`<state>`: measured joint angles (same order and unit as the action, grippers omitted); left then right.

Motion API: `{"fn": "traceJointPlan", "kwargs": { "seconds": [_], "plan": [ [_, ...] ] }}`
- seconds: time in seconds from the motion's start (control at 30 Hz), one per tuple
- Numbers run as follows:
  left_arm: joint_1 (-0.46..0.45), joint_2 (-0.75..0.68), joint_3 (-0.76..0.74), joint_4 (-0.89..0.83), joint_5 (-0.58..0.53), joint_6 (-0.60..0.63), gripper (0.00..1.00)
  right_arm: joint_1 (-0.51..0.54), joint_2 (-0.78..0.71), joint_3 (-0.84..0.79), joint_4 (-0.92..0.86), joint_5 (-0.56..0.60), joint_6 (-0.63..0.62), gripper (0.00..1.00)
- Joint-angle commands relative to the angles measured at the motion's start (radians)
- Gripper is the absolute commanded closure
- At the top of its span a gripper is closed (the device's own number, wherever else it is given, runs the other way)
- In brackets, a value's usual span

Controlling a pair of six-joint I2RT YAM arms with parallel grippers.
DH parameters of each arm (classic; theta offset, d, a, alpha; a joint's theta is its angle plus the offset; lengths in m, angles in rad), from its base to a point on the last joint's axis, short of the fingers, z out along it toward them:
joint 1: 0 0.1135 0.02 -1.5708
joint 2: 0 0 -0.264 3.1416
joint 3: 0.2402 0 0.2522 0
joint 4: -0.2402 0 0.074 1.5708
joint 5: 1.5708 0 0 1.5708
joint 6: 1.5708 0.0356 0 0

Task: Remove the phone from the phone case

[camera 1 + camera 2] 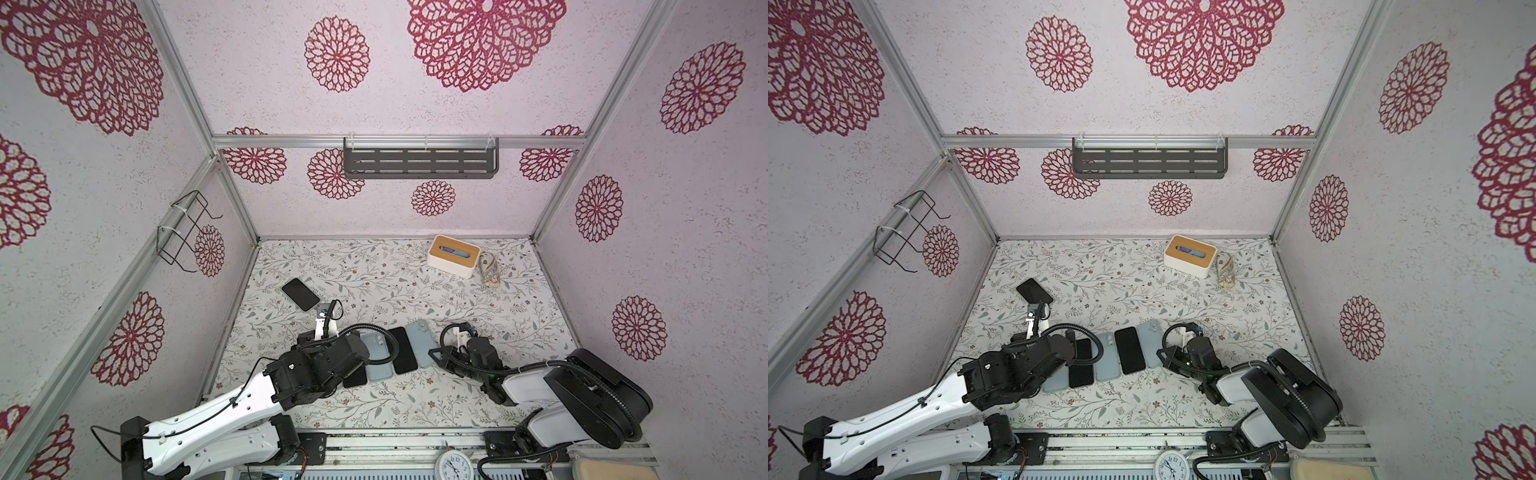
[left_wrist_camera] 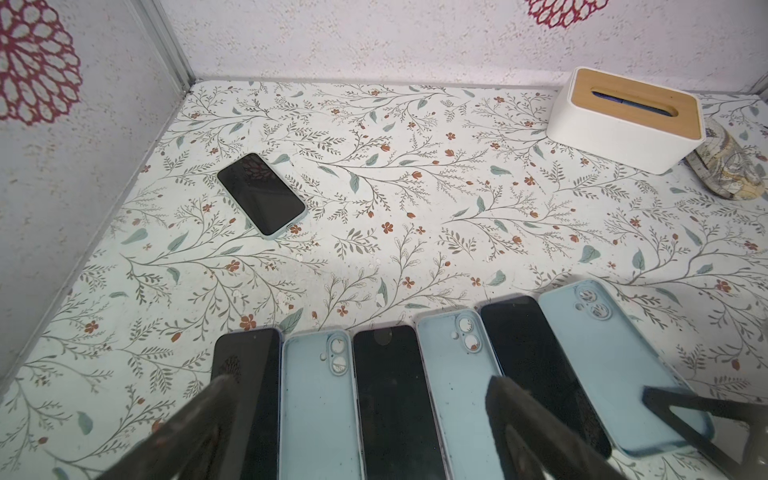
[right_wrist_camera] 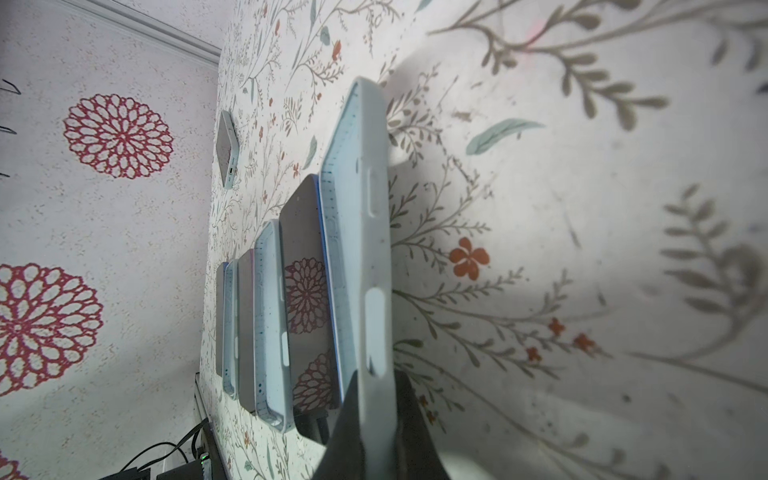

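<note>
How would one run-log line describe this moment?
left gripper: open, holding nothing | right gripper: shut on rightmost empty light-blue phone case | black phone in light-blue case: lying apart, untouched

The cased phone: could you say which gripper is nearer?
Left. The left gripper hangs open over the row's left half; the right gripper grips the rightmost case, farther from the cased phone.

I see a white box point(image 1: 454, 256) with a wooden lid at the back; just beside it, perhaps a patterned pouch point(image 1: 489, 270).

Both top views overhead; wrists low, near — apparently sharing phones point(image 2: 390, 395).
</note>
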<state>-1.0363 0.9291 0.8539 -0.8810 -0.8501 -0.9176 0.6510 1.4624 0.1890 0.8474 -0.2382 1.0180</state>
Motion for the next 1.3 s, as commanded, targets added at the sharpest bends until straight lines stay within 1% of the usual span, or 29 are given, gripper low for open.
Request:
{"fn": "traceJointPlan", "kwargs": {
  "seconds": [0.0, 0.1, 0.13, 0.2, 0.27, 0.37, 0.47, 0.63, 0.73, 0.8, 0.9, 0.97, 1.0, 1.07, 1.27],
  "plan": [
    [0.023, -0.006, 0.001, -0.016, 0.006, -0.01, 0.03, 0.041, 0.013, 0.013, 0.077, 0.01, 0.027, 1.0],
    [0.037, 0.001, 0.011, -0.026, 0.009, -0.01, 0.03, 0.059, 0.02, 0.009, 0.09, 0.017, 0.043, 1.0],
    [0.043, 0.003, 0.014, -0.026, 0.012, -0.008, 0.03, 0.062, 0.018, 0.007, 0.089, 0.021, 0.044, 0.97],
    [0.058, 0.006, 0.02, -0.027, 0.016, -0.001, 0.03, 0.065, 0.007, 0.007, 0.071, 0.028, 0.044, 0.87],
    [0.081, 0.007, 0.024, -0.027, 0.025, 0.002, 0.03, 0.068, -0.015, 0.009, 0.033, 0.033, 0.036, 0.72],
    [0.137, 0.007, 0.025, -0.017, 0.062, 0.018, 0.03, 0.068, -0.063, 0.012, -0.041, 0.045, 0.017, 0.55],
    [0.228, 0.008, 0.017, 0.016, 0.137, 0.049, 0.03, 0.068, -0.131, 0.019, -0.153, 0.066, -0.016, 0.4],
    [0.453, 0.023, 0.011, 0.071, 0.312, 0.102, 0.03, 0.068, -0.326, 0.084, -0.5, 0.144, -0.141, 0.16],
    [0.583, 0.053, 0.015, 0.109, 0.396, 0.15, 0.03, 0.067, -0.458, 0.122, -0.686, 0.202, -0.217, 0.04],
    [0.671, 0.093, 0.02, 0.134, 0.445, 0.174, 0.03, 0.067, -0.532, 0.146, -0.782, 0.235, -0.258, 0.01],
    [0.788, 0.175, 0.038, 0.18, 0.527, 0.213, 0.03, 0.068, -0.62, 0.171, -0.869, 0.253, -0.299, 0.01],
    [0.862, 0.24, 0.051, 0.223, 0.612, 0.227, 0.03, 0.068, -0.647, 0.185, -0.896, 0.242, -0.32, 0.01],
    [0.903, 0.28, 0.061, 0.244, 0.672, 0.226, 0.03, 0.068, -0.649, 0.192, -0.902, 0.233, -0.33, 0.01],
    [0.945, 0.353, 0.09, 0.274, 0.729, 0.228, 0.03, 0.068, -0.644, 0.203, -0.9, 0.218, -0.347, 0.01],
    [1.016, 0.578, 0.217, 0.277, 0.792, 0.25, 0.03, 0.072, -0.6, 0.221, -0.831, 0.154, -0.374, 0.01]
  ]
}}
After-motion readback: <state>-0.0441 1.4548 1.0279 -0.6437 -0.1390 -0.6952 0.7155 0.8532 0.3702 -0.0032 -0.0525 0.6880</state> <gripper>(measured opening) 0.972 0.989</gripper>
